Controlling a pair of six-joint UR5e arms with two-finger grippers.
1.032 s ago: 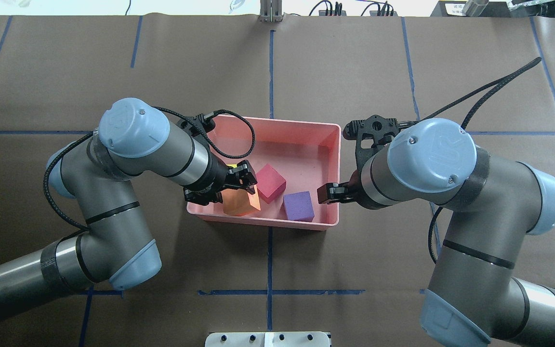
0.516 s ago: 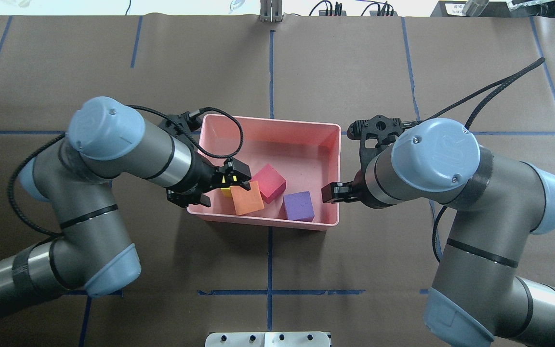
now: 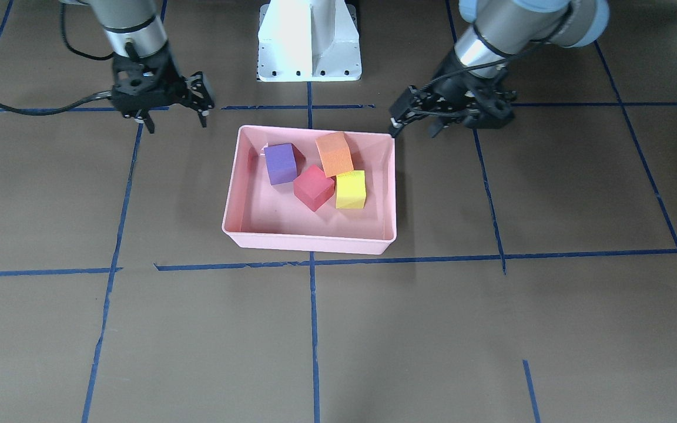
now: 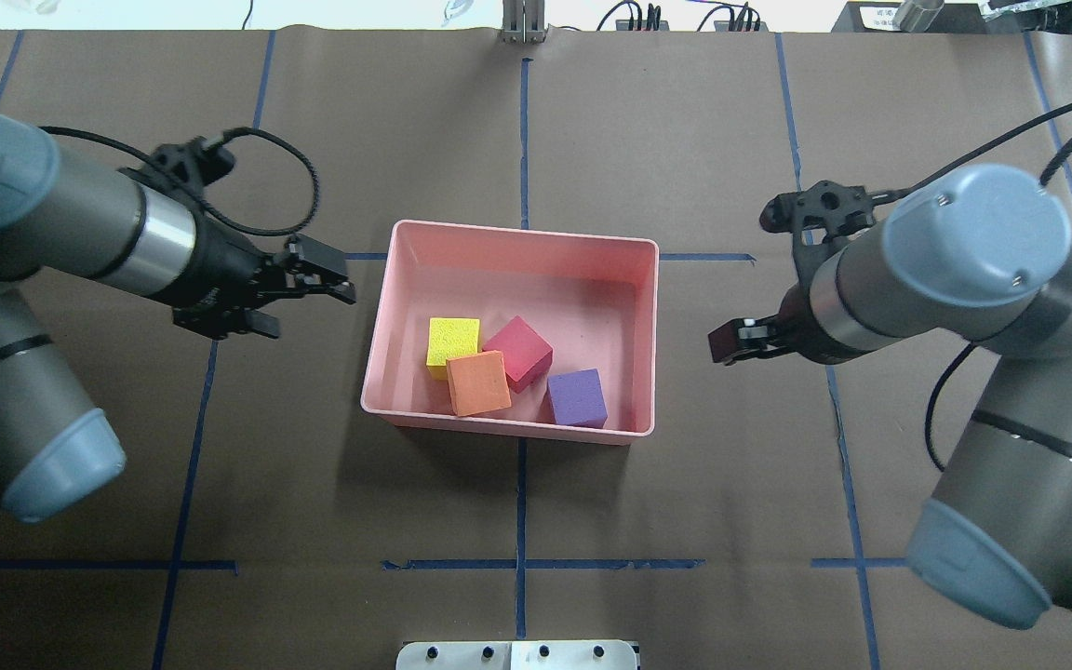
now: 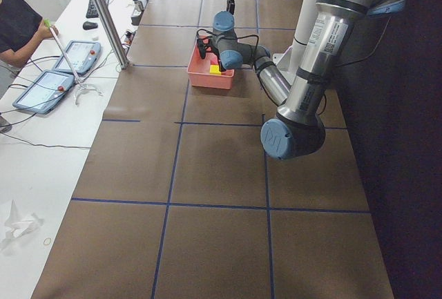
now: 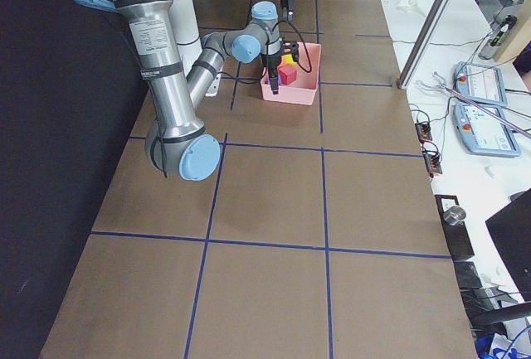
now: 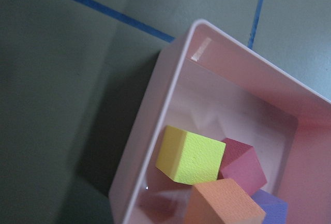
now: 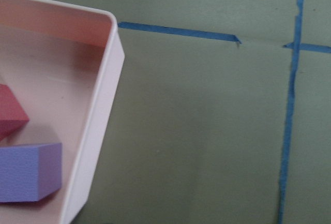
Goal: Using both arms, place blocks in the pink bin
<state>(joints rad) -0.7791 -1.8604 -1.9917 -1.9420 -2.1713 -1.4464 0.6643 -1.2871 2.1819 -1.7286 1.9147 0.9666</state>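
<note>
**All four cubes in the pink tray, both grippers empty**

Going left to right in the overhead shot: the left gripper (image 4: 313, 314) hangs just off the tray's left end with its black fingers spread and nothing between them.

The pink bin (image 4: 522, 226) is a shallow, glossy, light-pink plastic rectangle with a rolled rim. It lies flat on the brown paper-covered table (image 4: 685, 140), with its long axis running left to right across the table and a blue tape line passing under its middle.

All four blocks sit inside, bunched toward the robot-side wall, and they're matte and foamy-looking with sharp edges. The yellow-green block (image 4: 453, 337) is furthest left and square to the walls. The orange block (image 4: 478, 383) presses against it and looks a bit tilted. The red-pink block (image 4: 522, 352) is turned cornerwise and touches the orange one. The purple block (image 4: 578, 395) is just beside it, close to the near wall.

The right gripper (image 3: 177, 124) is off the tray's right end, jaws wide apart and empty too.
</note>
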